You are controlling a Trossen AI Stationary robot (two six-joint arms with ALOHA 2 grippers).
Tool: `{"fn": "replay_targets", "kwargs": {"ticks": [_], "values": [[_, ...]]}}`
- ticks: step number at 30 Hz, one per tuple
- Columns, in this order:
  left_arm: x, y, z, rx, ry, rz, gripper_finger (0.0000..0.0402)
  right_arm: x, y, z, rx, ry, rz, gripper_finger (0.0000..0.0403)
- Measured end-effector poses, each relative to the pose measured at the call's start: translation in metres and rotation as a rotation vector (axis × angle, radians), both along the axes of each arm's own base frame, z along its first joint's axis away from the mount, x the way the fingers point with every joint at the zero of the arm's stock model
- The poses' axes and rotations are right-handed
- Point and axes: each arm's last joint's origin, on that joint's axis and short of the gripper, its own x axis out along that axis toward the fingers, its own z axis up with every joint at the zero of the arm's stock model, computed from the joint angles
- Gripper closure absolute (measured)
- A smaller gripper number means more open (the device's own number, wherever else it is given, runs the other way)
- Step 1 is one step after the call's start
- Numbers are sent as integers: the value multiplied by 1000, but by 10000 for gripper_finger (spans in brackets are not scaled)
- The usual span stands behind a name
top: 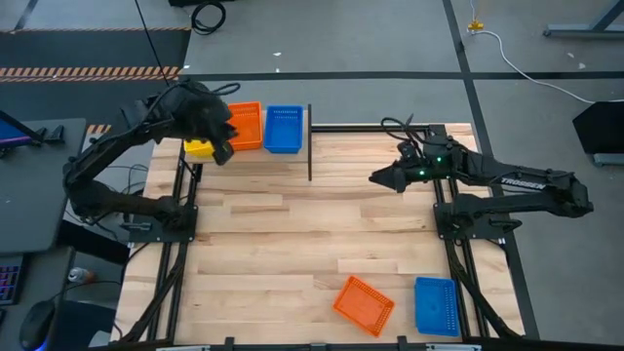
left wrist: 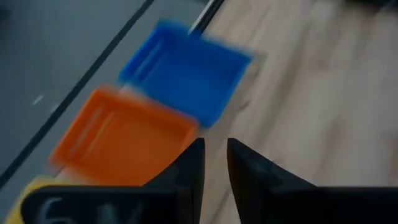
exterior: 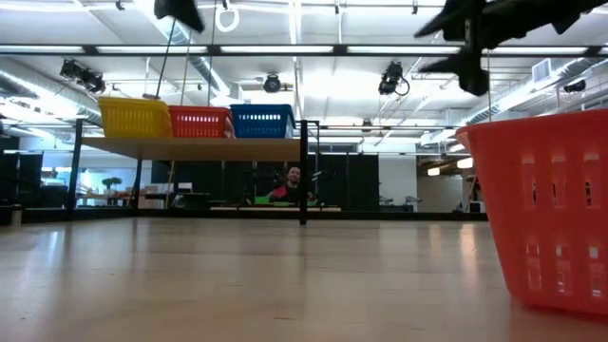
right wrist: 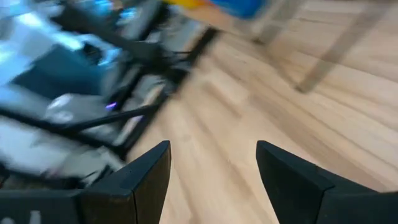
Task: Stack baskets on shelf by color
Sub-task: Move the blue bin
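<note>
We are in what looks like a robotics lab or an open industrial workspace. Over the wooden table point(top: 292, 244) we see an exposed ceiling with long strip lights point(exterior: 285, 49), ducts and hanging cameras point(exterior: 391, 78). The floor is grey concrete marked with tape lines, with cables point(top: 507, 44) trailing across it. A keyboard point(top: 10, 278) lies at one side, and a person point(exterior: 293, 185) sits far behind, perhaps at a desk.

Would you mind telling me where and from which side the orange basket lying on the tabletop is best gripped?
Probably one rim wall of the orange basket, taken from straight above. It lies open side up and turned askew to the table edges, so the tool should rotate to pinch across a wall. The blue basket sits apart beside it, leaving room. The right tool, open, is nearer.
</note>
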Motion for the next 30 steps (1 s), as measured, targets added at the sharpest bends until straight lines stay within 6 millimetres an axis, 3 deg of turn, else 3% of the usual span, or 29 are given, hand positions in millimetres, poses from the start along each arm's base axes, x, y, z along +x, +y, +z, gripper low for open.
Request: {"fn": "replay_targets", "kwargs": {"ticks": [6,10,22,30], "values": [[28,-17,14,-38,-252,-45,320,11,-5,-7,16,29,-10,161],[47,-30,18,-106,-371,-64,318,18,4,-4,57,-17,126,161],[123,-77,1,-322,-518,-110,333,21,36,-7,126,24,309,161],[151,-115,-15,-352,-532,-71,336,16,63,-17,183,147,425,161]]}}
